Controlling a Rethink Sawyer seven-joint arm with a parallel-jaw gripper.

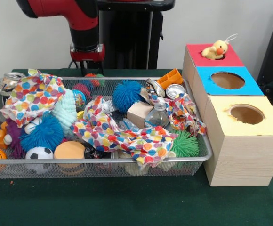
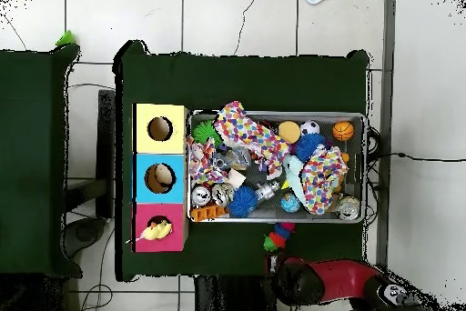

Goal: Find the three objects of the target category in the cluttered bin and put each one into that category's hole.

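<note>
The wire-mesh bin [image 1: 103,161] is full of clutter; it also shows in the overhead view [image 2: 273,114]. A yellow duckling [image 1: 215,49] sits in the hole of the red-topped box [image 1: 197,49], half sticking out; overhead it is the duckling [image 2: 157,230] on the red top [image 2: 146,216]. No other yellow plush toy shows in the bin. My gripper [image 1: 86,68] hangs from the red arm behind the bin's far rim, just outside the bin. A red and green spiky toy [image 1: 93,78] lies next to it.
Polka-dot cloths [image 1: 33,94], blue spiky balls [image 1: 127,94], a green spiky ball [image 1: 186,143], a football [image 1: 39,154], an orange ball [image 1: 69,150], cans [image 1: 174,89], a wooden block [image 1: 139,113] and an orange brick [image 1: 170,77] fill the bin. Blue-topped [image 1: 228,81] and yellow-topped [image 1: 246,114] boxes stand to the right.
</note>
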